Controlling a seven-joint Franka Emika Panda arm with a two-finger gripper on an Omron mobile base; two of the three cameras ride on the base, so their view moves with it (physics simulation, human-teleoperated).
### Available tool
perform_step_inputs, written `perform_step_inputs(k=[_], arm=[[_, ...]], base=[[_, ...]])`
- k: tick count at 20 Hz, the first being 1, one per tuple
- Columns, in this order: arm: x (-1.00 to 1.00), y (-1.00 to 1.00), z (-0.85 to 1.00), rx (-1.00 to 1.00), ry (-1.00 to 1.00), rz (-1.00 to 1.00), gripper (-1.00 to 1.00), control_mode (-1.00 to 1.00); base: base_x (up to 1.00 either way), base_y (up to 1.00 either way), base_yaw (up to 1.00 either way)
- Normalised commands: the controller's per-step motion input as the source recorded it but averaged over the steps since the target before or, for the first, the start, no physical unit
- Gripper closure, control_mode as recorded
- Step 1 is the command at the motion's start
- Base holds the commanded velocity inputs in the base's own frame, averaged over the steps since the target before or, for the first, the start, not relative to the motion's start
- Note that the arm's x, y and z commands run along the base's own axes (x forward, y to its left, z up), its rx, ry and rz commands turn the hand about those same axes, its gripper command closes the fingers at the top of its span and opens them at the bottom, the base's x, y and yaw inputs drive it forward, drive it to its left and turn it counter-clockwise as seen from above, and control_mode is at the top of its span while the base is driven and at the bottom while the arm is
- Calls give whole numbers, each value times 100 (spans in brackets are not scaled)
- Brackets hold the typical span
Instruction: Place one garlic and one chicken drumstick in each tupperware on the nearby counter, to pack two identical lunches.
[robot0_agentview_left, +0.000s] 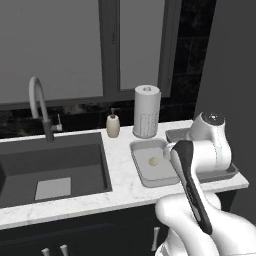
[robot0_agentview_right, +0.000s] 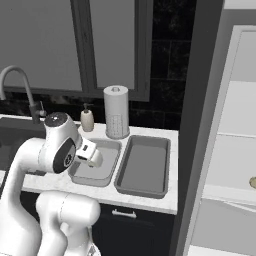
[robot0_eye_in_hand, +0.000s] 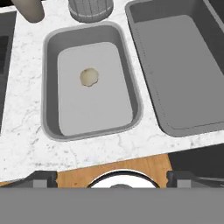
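Hovering over the front edge of the counter (robot0_eye_in_hand: 26, 131), the end effector (robot0_eye_in_hand: 112, 177) is seen with its two dark tips spread wide apart and nothing held between them. Just beyond it, the left tupperware (robot0_eye_in_hand: 50, 127) is found with one garlic (robot0_eye_in_hand: 89, 77) lying on its floor, towards the far half; the same pale bulb is seen in the left base view (robot0_agentview_left: 153, 161). Beside it, nearly touching rim to rim, the right tupperware (robot0_eye_in_hand: 175, 127) is seen bare. No chicken drumstick can be made out on the counter. A small pale-brown thing (robot0_agentview_right: 253, 182) is glimpsed on a fridge shelf (robot0_agentview_right: 235, 145) at the right edge of the right base view, but what it is cannot be told. Further back, a paper-towel roll (robot0_agentview_left: 146, 111) and a soap bottle (robot0_agentview_left: 113, 124) are set against the dark wall, with the sink (robot0_agentview_left: 50, 165) to the left. One garlic is judged placed, so three items are still to be fetched. For the next pick, the base should be driven to the fridge with the arm lifted well above the tray rims, and the tips kept wide until the item is squarely between them.
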Motion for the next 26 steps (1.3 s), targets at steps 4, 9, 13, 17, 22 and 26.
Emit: perform_step_inputs(k=[4,9,13,17,22,26], arm=[[0,0,0,0,0,0,-100,100],[0,0,0,0,0,0,-100,100],[0,0,0,0,0,0,-100,100],[0,0,0,0,0,0,-100,100],[0,0,0,0,0,0,-100,100],[0,0,0,0,0,0,-100,100]], base=[[-100,0,1],[-100,0,2],[-76,-25,0],[-16,-81,0],[6,-94,0],[13,-92,0]])
